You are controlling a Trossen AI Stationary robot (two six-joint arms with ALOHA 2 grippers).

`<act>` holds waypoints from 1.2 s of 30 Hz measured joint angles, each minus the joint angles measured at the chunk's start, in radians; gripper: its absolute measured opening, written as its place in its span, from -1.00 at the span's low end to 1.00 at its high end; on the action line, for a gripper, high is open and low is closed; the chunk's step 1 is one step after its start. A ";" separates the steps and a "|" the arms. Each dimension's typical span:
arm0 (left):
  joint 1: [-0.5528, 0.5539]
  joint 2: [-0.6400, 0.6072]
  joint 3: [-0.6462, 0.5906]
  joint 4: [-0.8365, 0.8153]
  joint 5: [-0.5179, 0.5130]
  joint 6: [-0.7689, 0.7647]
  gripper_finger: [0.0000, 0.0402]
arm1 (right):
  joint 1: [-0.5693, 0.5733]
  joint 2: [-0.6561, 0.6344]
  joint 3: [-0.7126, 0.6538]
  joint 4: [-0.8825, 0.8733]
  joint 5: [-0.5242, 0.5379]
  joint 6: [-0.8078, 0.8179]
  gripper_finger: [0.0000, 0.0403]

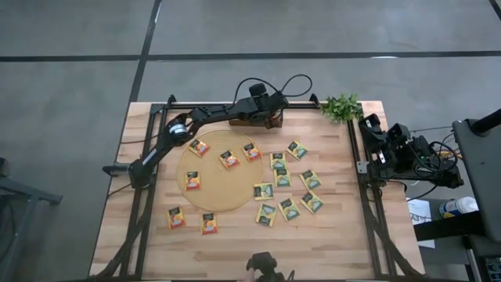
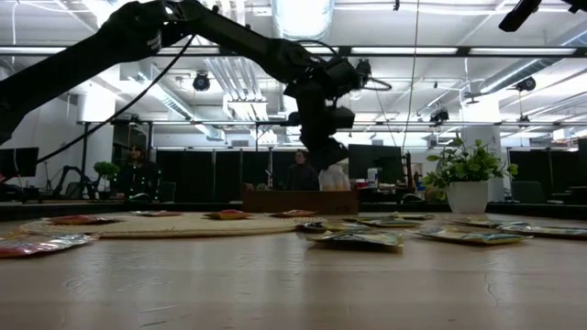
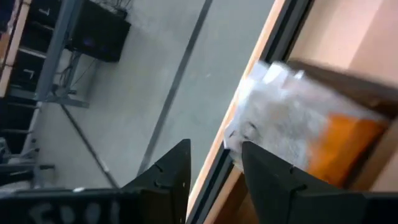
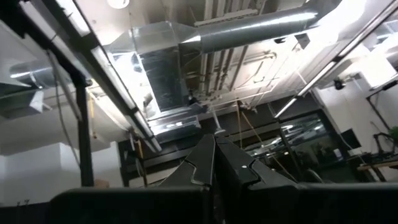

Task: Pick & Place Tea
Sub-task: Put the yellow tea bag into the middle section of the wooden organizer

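My left gripper (image 3: 216, 146) is open over the brown wooden tray (image 1: 249, 120) at the table's far edge. A white and orange tea sachet (image 3: 292, 124) lies in the tray, just beyond one fingertip and not between the fingers. In the low view the same sachet (image 2: 335, 177) shows below the gripper, above the tray's wall (image 2: 275, 200). Several other sachets lie flat on the round tan mat (image 1: 215, 178) and on the table to its right (image 1: 282, 182). My right gripper (image 4: 216, 146) is shut, folded back at the table's right edge and pointing up at the ceiling. My left gripper: one finger (image 3: 267, 171) stands in front of the sachet's near corner (image 3: 239, 134), and I cannot tell whether it touches it. The gap between the two fingers holds nothing.
A small potted plant (image 1: 341, 107) stands at the far right corner. Two orange sachets (image 1: 176, 218) lie near the front left, off the mat. The dark frame rail (image 1: 352, 141) runs along the table's edges. A person sits in the room beyond the tray (image 2: 300, 171).
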 joint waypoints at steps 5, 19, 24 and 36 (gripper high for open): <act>-0.001 -0.008 -0.002 0.000 0.066 -0.030 -0.31 | 0.000 0.000 0.000 0.001 -0.026 0.002 -0.96; -0.010 -0.062 -0.002 -0.119 0.309 -0.168 -0.31 | 0.000 0.000 0.000 0.000 -0.055 0.053 -0.96; -0.012 -0.135 -0.002 -0.122 0.556 -0.207 -0.31 | 0.001 0.000 0.000 -0.021 -0.054 0.052 -0.96; -0.018 -0.329 -0.050 -0.134 0.673 -0.266 -0.31 | 0.000 0.001 0.000 -0.052 -0.040 0.034 -0.96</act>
